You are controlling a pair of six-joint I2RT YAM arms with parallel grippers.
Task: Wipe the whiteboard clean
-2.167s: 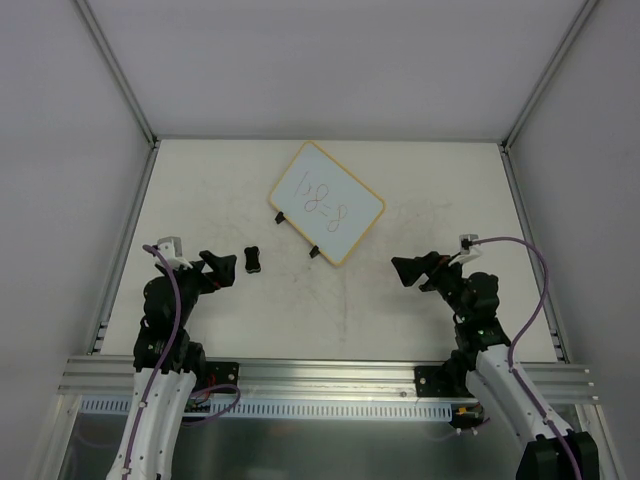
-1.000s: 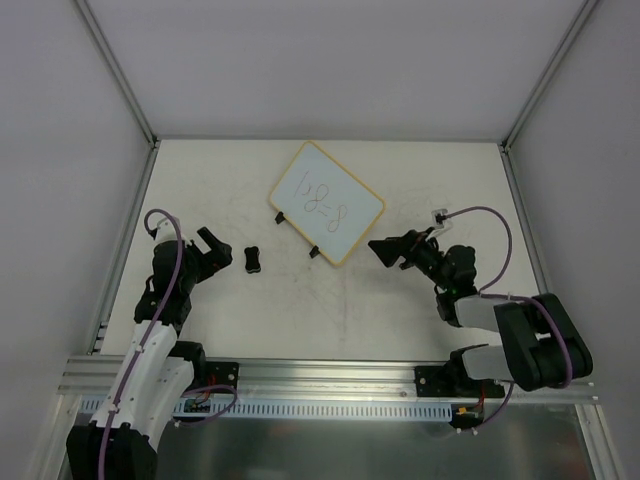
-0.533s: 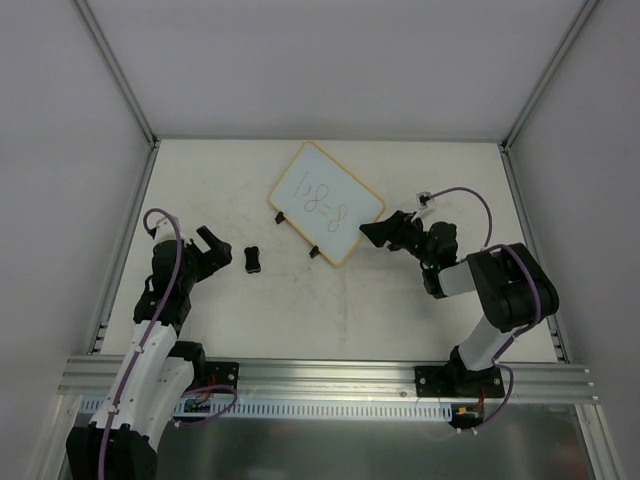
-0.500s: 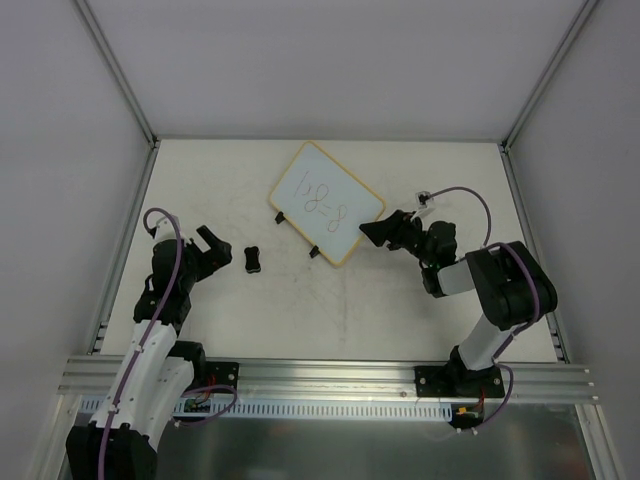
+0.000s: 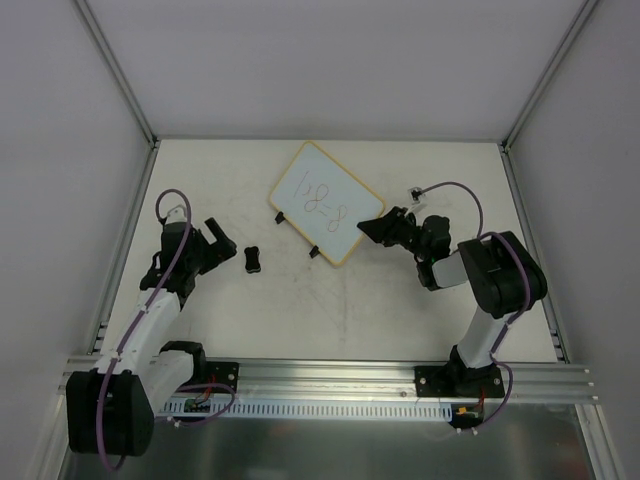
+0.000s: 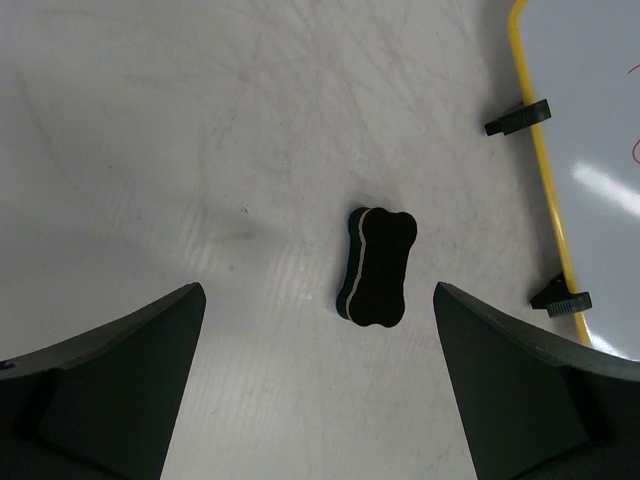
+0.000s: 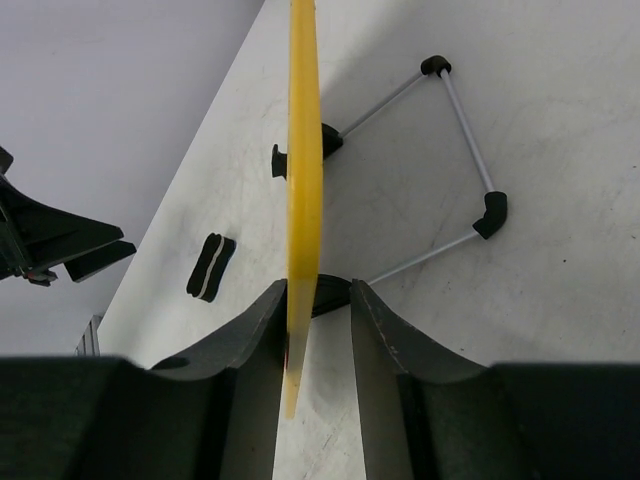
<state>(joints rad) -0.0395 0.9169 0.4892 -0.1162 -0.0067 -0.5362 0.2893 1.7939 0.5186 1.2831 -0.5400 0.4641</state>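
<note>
The whiteboard (image 5: 325, 203) has a yellow frame and red scribbles, and it sits tilted at the table's centre back. In the right wrist view its yellow edge (image 7: 304, 150) runs edge-on between the jaws. My right gripper (image 5: 368, 227) (image 7: 318, 290) straddles the board's right corner. Its left finger touches the frame, and a gap remains at the right finger. A black bone-shaped eraser (image 5: 253, 260) (image 6: 378, 267) (image 7: 209, 267) lies on the table left of the board. My left gripper (image 5: 226, 248) (image 6: 318, 295) hovers wide open just short of it, holding nothing.
Two black clips (image 5: 278, 216) (image 5: 314, 252) sit on the board's near-left edge. A thin wire stand with black feet (image 7: 460, 150) props the board from behind. Grey walls enclose the table on three sides, and the aluminium rail (image 5: 330, 375) runs along the near edge.
My right gripper has reached forward and left to the board's corner, and its jaws have narrowed around the frame. My left arm has shifted slightly up toward the eraser and is still open.
</note>
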